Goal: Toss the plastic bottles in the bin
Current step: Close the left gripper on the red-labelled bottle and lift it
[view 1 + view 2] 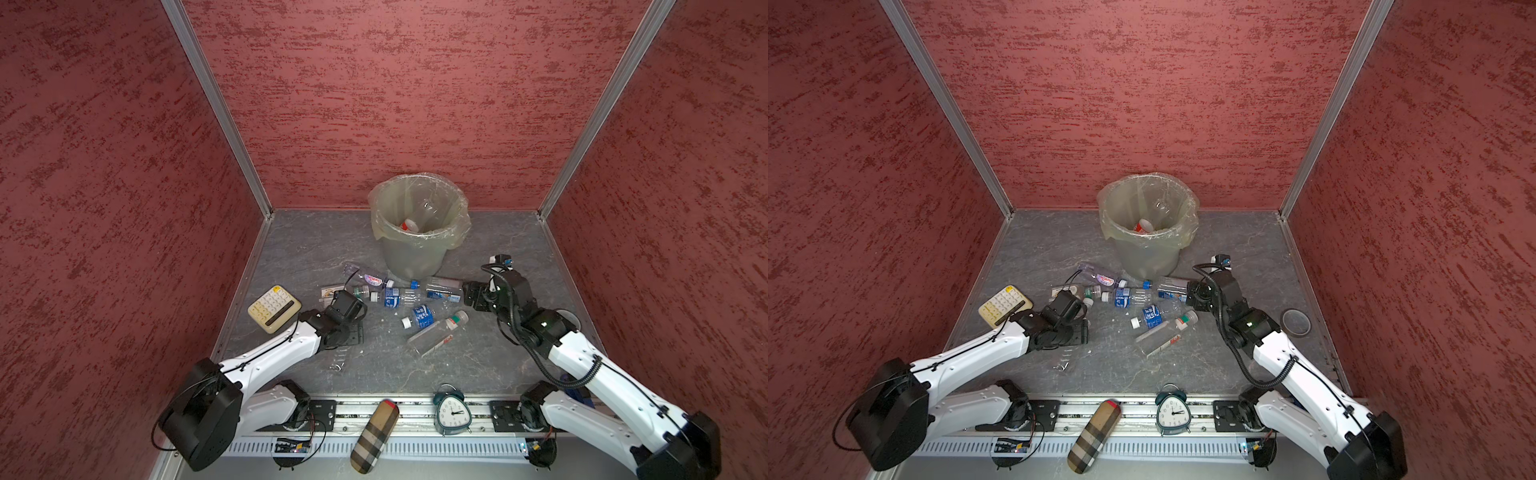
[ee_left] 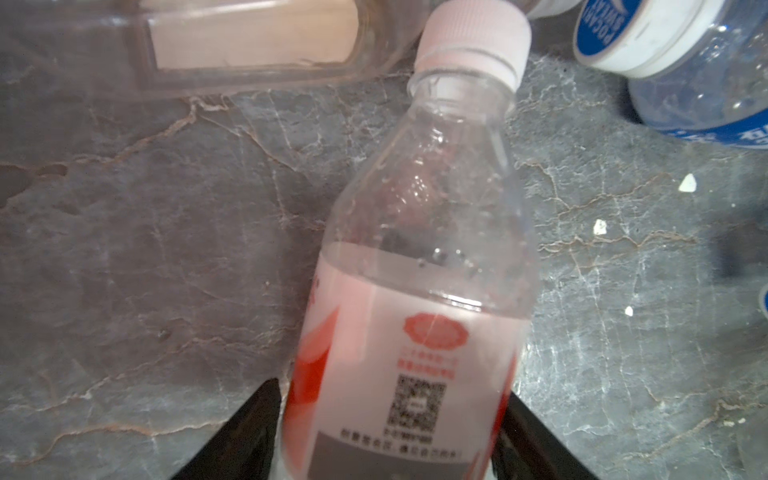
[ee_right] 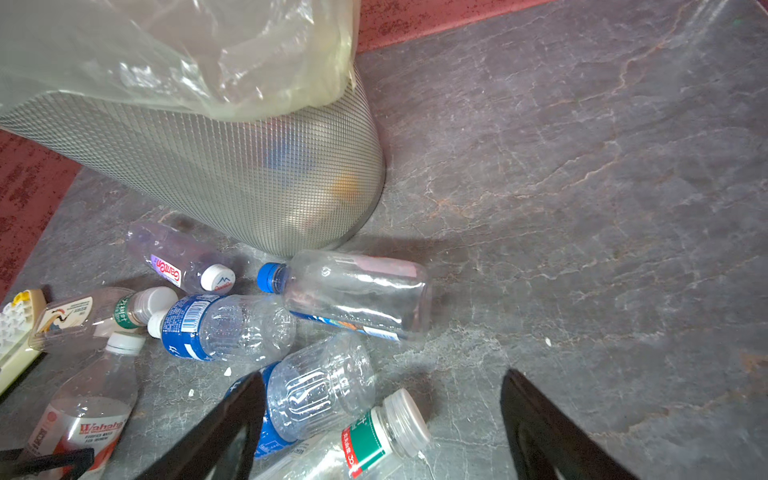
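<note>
calculator (image 1: 274, 307): cream, far left on the table (image 2: 166, 208), just beside the left arm; not for the bin
left gripper (image 2: 390, 390): low over the table; black jaws stand one on each side of the pink-label bottle (image 2: 424, 257), close against its label; cannot tell whether they press it yet
pink-label bottle, position: on its side on the table, label end between the left jaws
long axis: runs straight away from the left wrist, pale cap (image 2: 473, 41) leading; the jaws cross it at its narrow width, so to my eye the line-up suits a pinch
cap-end neighbours: beige-label bottle (image 2: 249, 37) and blue-label bottle (image 2: 685, 62), both just beside the cap; judged risk is that a forward drag would nudge them, while a straight lift should clear them
bin (image 1: 409, 255): beyond the heap toward the back wall, up and right of the left gripper in both top views; a few bottles already lie inside
carry, judged: lift, then forward and right over the bagged rim
blue-capped bottle (image 3: 353, 295): on its side at the foot of the bin, cap pointing left in both top views
right gripper (image 3: 382, 374): jaws spread wide, a green-label bottle and a blue-label bottle in view between them; blue-capped bottle just ahead
nearer arm: left for the pink-label bottle; right for the blue-capped bottle and the bin
</note>
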You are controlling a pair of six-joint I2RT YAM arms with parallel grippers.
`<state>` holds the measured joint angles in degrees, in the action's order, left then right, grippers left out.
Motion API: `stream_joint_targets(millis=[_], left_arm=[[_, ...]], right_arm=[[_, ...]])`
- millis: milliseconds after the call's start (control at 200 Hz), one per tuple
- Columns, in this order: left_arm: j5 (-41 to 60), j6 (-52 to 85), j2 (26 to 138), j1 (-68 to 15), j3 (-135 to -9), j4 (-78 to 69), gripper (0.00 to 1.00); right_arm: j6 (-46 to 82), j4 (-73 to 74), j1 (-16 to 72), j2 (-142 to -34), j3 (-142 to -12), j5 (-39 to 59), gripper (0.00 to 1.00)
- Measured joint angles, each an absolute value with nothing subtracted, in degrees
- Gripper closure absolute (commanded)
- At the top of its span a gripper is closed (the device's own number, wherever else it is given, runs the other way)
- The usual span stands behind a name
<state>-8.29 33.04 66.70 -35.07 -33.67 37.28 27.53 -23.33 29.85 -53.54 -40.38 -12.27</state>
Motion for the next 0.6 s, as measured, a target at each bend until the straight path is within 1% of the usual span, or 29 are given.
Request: stream_joint_targets(millis=[185,596], left_arm=[[-8.19,33.12,66.92,-35.07,-33.67,37.17,0.32],[-7.27,32.49,66.08,-38.52,-33.54,35.9,0.36]], right_arm=[[27.66,-23.0,29.85,-53.52,-40.27,-12.34,0.11],[28.01,-22.09,29.85,-53.32,-39.35,-12.62,0.11]])
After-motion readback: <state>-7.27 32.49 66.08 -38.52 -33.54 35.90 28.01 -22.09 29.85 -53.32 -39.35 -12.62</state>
